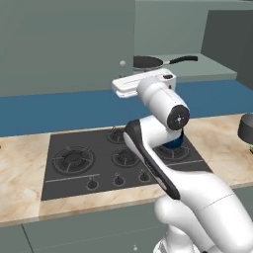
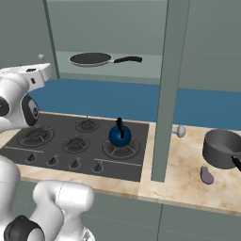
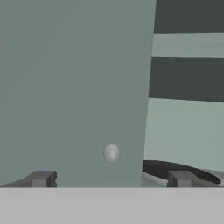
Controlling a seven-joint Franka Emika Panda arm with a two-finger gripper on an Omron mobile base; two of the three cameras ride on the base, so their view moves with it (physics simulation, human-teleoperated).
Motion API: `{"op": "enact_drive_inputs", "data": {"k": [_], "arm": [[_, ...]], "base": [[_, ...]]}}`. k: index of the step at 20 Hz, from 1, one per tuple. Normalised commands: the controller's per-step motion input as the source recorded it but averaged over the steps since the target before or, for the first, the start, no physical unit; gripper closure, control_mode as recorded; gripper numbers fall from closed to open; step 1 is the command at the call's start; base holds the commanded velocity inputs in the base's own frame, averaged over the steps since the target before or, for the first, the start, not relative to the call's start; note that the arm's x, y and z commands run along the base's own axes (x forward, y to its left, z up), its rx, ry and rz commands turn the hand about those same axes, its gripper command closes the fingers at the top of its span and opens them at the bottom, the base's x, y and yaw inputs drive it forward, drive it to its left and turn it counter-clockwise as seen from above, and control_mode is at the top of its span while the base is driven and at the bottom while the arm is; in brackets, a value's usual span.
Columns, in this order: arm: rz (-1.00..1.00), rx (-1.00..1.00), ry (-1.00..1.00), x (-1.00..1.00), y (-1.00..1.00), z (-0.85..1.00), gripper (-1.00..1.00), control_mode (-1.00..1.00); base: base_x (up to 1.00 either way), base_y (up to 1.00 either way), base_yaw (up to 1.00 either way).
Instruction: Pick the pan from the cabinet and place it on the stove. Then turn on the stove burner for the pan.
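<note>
My gripper point(image 3: 111, 179) is spread wide with nothing between its fingers, and it looks straight at the closed left door point(image 3: 74, 87) of the cabinet point(image 1: 64, 44), with that door's small pale knob point(image 3: 111, 153) just above and between my fingertips point(image 3: 41, 178). The pan point(image 2: 90, 59) lies on the cabinet's lower shelf point(image 2: 141, 70) in the right half, whose door point(image 2: 167, 89) stands swung out edge-on toward me in the right base view. So from my gripper the pan lies ahead and off to my right; in the hand view its dark bowl and pale rim show past the edge of the closed door, just above my right fingertip. It sits flat and upright, bowl toward the closed door and its thin black handle point(image 2: 127, 59) running away to the right, so the long axis lies roughly along the shelf's front edge rather than pointing out at me. I judge my next move is a shift to the right, clear of the closed door, then forward to the pan. Below, the stove point(image 1: 59, 185) waits with a blue kettle point(image 2: 120, 135) on its right-hand burner and its large left stove burner point(image 1: 73, 159) bare.
</note>
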Motion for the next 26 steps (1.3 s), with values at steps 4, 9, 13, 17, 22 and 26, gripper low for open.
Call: {"op": "enact_drive_inputs", "data": {"k": [4,9,13,17,22,26], "arm": [[-0.03,0.04,0.0,0.29,0.05,0.0,-1.0,-1.0],[-0.05,0.04,0.0,0.29,0.18,0.0,-1.0,-1.0],[-0.05,0.04,0.0,0.24,0.16,0.0,-1.0,-1.0],[-0.01,0.04,0.0,0.19,0.0,0.0,-1.0,-1.0],[0.0,0.06,-0.01,0.22,0.0,0.0,-1.0,-1.0],[0.0,0.07,-0.02,0.17,0.0,0.0,-1.0,-1.0]], "base": [[0.0,0.0,0.0],[0.0,0.0,0.0],[0.0,0.0,0.0],[0.0,0.0,0.0],[0.0,0.0,0.0],[0.0,0.0,0.0]]}}
